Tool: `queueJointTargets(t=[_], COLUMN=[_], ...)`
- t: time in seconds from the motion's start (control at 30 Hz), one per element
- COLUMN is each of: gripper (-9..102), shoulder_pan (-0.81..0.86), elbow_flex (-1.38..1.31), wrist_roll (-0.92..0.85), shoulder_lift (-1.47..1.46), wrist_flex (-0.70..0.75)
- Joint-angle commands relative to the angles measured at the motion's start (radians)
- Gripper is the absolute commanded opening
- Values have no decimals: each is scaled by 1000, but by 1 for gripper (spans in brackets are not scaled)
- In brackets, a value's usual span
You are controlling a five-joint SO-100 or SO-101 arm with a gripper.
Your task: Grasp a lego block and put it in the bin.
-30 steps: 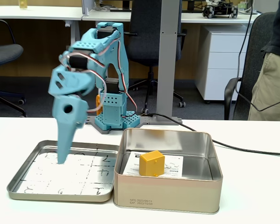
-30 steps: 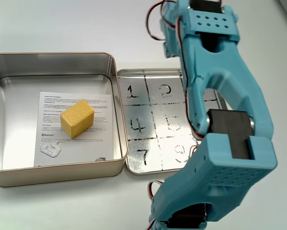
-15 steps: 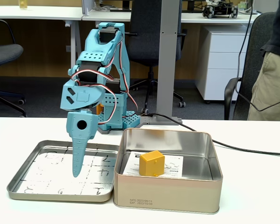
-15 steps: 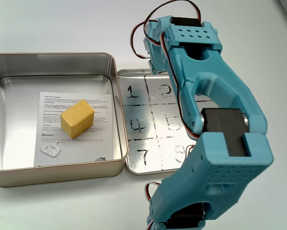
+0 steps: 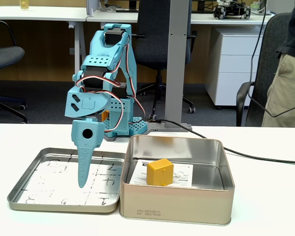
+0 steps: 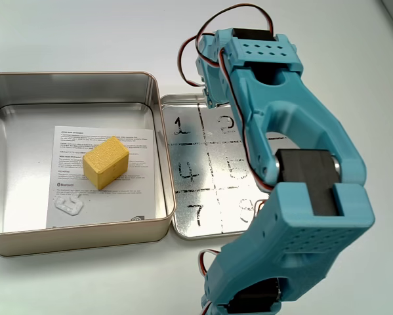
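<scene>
lego block in the bin

the yellow-orange lego block (image 6: 105,162) lies on the white paper label inside the deep square silver bin (image 6: 78,237), turned slightly askew to its walls.

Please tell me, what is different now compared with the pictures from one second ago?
The gripper has moved to the right in the side fixed view, over the numbered tray, and the arm has folded more upright. It took hold of nothing. The lego block stayed in the bin, on the paper.

Yellow-orange lego block (image 6: 105,162) – silver bin (image 6: 71,83) – teal gripper (image 5: 82,184).
</scene>
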Motion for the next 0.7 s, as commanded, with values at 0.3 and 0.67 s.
queueJointTargets(t=[0.3, 0.67], gripper=[0, 0], shoulder_pan=[12, 25], elbow_flex=[54, 176], wrist_roll=[69, 67], shoulder_lift=[91, 175], wrist_flex=[-3, -28])
